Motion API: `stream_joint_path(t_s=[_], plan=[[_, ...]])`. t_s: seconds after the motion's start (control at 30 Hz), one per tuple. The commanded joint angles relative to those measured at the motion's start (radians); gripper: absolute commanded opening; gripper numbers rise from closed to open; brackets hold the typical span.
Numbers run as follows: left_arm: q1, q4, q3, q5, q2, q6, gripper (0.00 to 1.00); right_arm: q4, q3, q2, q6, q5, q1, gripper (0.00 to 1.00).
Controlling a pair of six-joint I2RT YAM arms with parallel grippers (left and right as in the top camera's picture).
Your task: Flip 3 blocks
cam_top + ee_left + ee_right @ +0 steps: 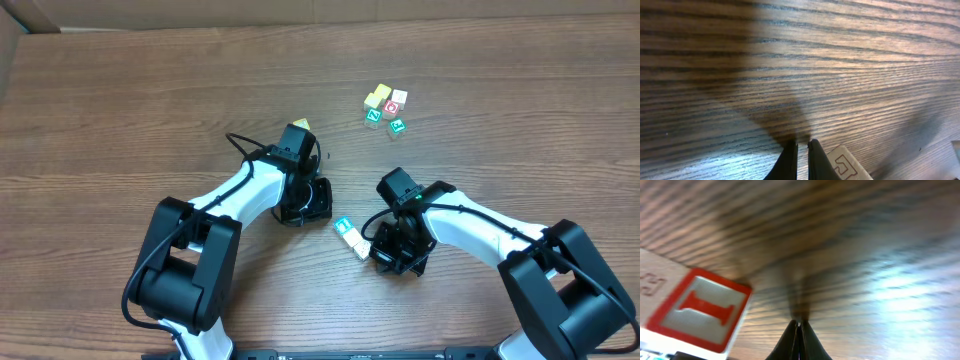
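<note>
Left end effector (801,146): I am keeping its fingers all but closed on nothing, tips down low at the tabletop (140,100). Whether they are touching the wood I cannot tell. A lettered block (846,166) is sitting just beside them on the right.

Blocks: the three are lying in a short diagonal row between my two arms. The cyan-faced block (343,226) comes first, then the cream-white block (352,238), then the pale yellow block (362,250), each touching or nearly touching the next.

Right end effector (799,325): I am holding it fully closed and empty, just beside the row. In its blurred wrist view a red-framed block (697,311) is showing a letter face to the left of the tips. Which of the three it is I cannot tell.

Other cubes: a small cluster (386,110) is lying well apart, toward the far side of the tabletop.

Progress: nothing is being lifted or turned at the moment. The faces alone are not telling me how many blocks are flipped. With both end effectors shut beside the row, I judge a flip is either about to begin or just finished.
</note>
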State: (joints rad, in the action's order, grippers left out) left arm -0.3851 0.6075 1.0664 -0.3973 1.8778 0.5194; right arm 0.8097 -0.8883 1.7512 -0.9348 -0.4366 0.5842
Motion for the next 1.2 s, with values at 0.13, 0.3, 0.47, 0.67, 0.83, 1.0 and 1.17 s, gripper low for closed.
stream_joint_path(t_s=[0.13,0.3,0.47,0.67,0.83,1.0,1.17], plan=[[0.013,0.049,-0.002,-0.018,0.019,-0.049,0.04,0.022,-0.013,-0.030,0.207,0.124,0.016,0.04],[0.085,0.222,0.112,0.002,0.019,-0.093,0.04,0.194,-0.093,-0.126,0.235,0.375,0.016,0.04],[0.115,0.399,0.258,0.123,0.019,-0.093,0.04,0.237,-0.126,-0.254,0.338,0.376,0.084,0.04],[0.085,0.435,0.285,0.176,0.021,-0.062,0.04,0.165,-0.081,-0.284,0.235,0.503,0.257,0.04],[0.075,0.419,0.286,0.167,0.043,-0.055,0.04,0.128,-0.024,-0.279,0.086,0.586,0.337,0.04],[0.053,0.369,0.286,0.116,0.105,-0.051,0.04,0.056,0.032,-0.279,0.063,0.562,0.338,0.04],[0.021,0.319,0.286,0.070,0.170,-0.047,0.04,-0.013,0.065,-0.279,0.063,0.547,0.338,0.04]])
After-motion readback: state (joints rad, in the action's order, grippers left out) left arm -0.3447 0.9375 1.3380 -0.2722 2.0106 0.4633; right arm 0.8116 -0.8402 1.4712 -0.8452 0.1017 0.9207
